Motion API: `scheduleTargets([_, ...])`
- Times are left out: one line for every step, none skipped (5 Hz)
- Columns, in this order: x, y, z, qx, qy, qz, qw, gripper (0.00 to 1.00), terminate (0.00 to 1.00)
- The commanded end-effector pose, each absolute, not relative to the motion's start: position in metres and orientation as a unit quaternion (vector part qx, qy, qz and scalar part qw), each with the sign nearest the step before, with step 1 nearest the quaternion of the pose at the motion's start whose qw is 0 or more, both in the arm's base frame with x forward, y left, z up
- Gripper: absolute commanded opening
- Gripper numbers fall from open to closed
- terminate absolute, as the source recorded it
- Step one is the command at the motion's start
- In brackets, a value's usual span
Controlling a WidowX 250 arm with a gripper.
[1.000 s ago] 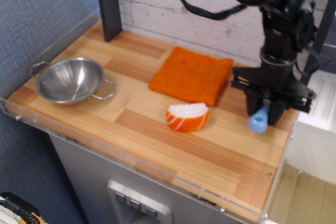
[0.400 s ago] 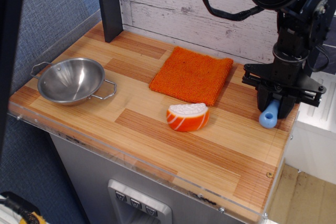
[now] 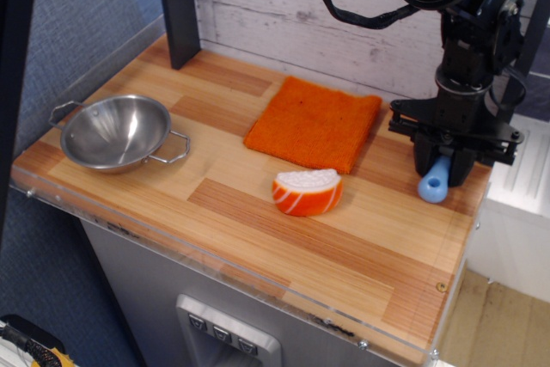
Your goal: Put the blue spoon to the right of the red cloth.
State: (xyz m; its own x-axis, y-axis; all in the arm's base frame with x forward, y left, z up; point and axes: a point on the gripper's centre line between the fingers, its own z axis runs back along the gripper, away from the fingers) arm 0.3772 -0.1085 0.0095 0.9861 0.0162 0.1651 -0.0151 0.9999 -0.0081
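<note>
Bowl of steel sits at the left end of the table, two wire handles sticking out. Right of it and farther back, the cloth lies flat near the wall. Just in front of the cloth's near edge rests an orange-and-white toy, apart from it. Farther right, the gripper points straight down close to the table's right edge, beside the cloth's right corner. The spoon pokes out below it, light-blue handle end with its hole showing; the rest is hidden by the fingers. The fingers clamp the spoon.
</note>
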Motion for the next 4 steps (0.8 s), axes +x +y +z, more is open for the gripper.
scheduleTargets([0.378,-0.093,0.026,-0.001,-0.101,0.020,0.995,0.00,0.00])
scheduleTargets([0.377,-0.087,0.029,0.001,-0.103,0.026,0.994,0.00,0.00])
scheduleTargets([0.378,-0.083,0.031,-0.001,-0.103,0.031,0.994,0.00,0.00])
scheduleTargets([0.378,-0.078,0.030,-0.005,-0.101,0.036,0.994,0.00,0.00])
